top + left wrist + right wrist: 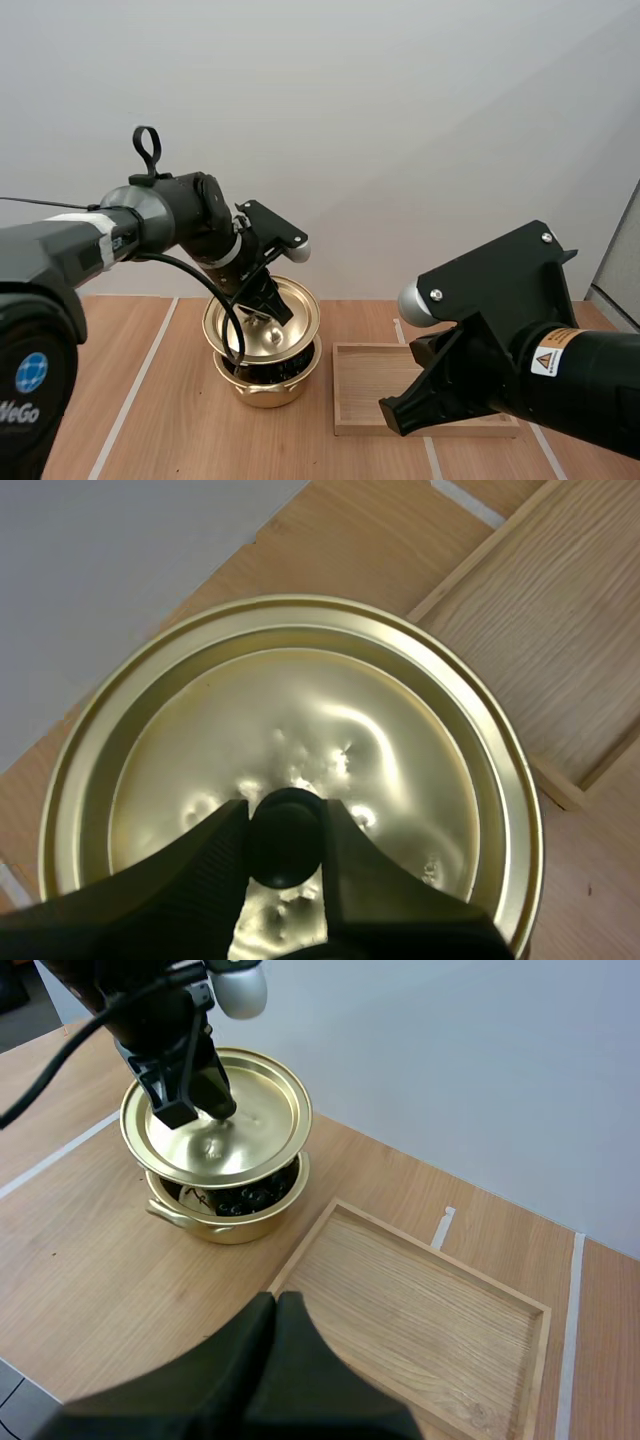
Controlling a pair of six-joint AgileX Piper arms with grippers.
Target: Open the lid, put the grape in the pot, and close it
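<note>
You're looking at a shiny gold lid [330, 710], its face mottled with bright, dimpled reflections, and it carries a black knob [285, 838]. The pot [268, 385] is the same polished gold, and the grapes [245, 1200] showing in it are near-black. Your left gripper [286, 820] and right gripper [277, 1305] are both matt black; the left one's inner faces have fine ribbing. The wooden tray [420, 1305] is pale blond with a flowing grain. The table [170, 430] is a warmer light-brown wood, crossed by thin white tape lines [130, 400]. The right arm bears a yellow warning sticker [546, 360].
</note>
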